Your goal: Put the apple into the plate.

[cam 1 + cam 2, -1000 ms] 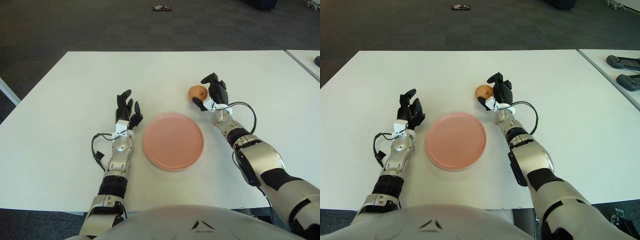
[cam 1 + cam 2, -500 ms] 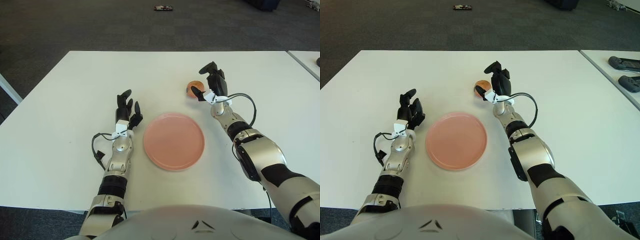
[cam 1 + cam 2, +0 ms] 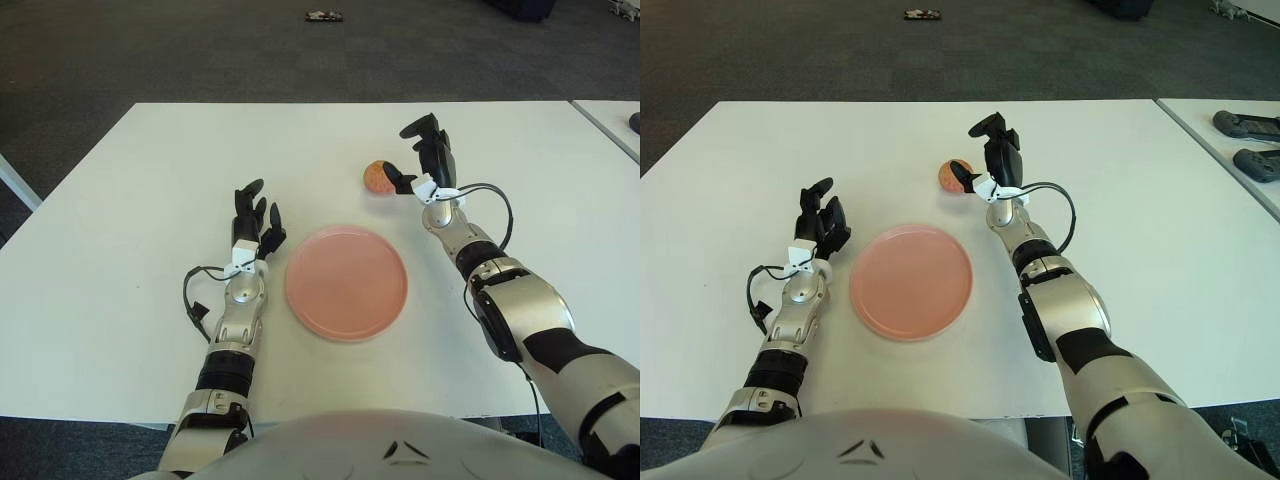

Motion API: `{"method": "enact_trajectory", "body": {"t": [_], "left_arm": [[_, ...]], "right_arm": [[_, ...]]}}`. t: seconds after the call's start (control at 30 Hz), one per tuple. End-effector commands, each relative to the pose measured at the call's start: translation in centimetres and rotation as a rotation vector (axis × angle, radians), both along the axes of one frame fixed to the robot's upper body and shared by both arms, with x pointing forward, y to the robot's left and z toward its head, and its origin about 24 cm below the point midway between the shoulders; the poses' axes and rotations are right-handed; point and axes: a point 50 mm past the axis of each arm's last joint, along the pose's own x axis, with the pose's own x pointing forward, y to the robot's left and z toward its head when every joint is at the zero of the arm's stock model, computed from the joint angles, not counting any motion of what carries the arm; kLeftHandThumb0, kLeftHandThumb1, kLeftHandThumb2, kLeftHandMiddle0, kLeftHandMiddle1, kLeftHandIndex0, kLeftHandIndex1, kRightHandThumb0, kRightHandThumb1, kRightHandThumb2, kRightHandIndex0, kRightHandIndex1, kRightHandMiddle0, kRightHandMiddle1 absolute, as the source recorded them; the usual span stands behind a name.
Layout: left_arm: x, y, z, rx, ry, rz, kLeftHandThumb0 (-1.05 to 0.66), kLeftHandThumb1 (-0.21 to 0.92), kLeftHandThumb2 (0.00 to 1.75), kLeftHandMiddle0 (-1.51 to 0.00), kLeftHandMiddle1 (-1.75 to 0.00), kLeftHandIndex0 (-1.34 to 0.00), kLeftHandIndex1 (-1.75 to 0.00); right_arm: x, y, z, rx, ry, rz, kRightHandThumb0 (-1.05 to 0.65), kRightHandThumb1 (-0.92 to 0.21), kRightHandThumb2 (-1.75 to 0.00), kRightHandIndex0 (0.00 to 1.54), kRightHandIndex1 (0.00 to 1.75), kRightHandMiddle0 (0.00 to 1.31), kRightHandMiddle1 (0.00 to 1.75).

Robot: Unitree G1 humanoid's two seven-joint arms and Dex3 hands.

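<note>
Beyond the plate, a small reddish-orange apple lies clear of the spread right hand.

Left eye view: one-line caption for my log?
Right robot hand open beside the apple, beyond the empty pink plate; left robot hand idle.

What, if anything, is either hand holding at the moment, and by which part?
Nothing is plainly held. The right hand is beside the apple, its fingers spread; even the thumb is clear of the apple. The left hand, left of the plate, holds nothing.
</note>
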Motion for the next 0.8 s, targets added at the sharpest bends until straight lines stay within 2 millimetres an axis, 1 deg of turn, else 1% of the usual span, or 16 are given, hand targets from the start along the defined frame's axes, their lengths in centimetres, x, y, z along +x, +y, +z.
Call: {"method": "enact_trajectory", "body": {"t": [0.0, 0.17, 0.37, 0.77], "left_arm": [[0.1, 0.1, 0.1, 0.011, -0.007, 0.002, -0.72, 0.92, 0.76, -0.44, -0.01, 0.00, -0.92], [0.2, 0.0, 0.1, 0.011, -0.006, 0.003, -0.73, 0.92, 0.77, -0.44, -0.01, 0.00, -0.92], [0.2, 0.1, 0.1, 0.010, -0.006, 0.004, -0.72, 0.92, 0.77, -0.44, -0.01, 0.00, -0.93], [0.2, 0.1, 0.1, 0.014, -0.008, 0.003, -0.72, 0.92, 0.77, -0.43, -0.01, 0.00, -0.91]], "right_arm": [[0.0, -0.2, 0.7, 0.031, -0.038, 0.000, -0.44, -0.40, -1.21, 1.18, 1.75, 0.54, 1.75], [0.1, -0.1, 0.7, 0.038, -0.025, 0.007, -0.44, -0.40, -1.21, 1.19, 1.75, 0.54, 1.75], [0.1, -0.1, 0.1, 0.030, 0.022, 0.010, -0.44, -0.41, -1.20, 1.17, 1.75, 0.54, 1.75], [0.1, -0.2, -0.3, 0.009, 0.047, 0.001, -0.44, -0.41, -1.19, 1.16, 1.75, 0.53, 1.75]]}}
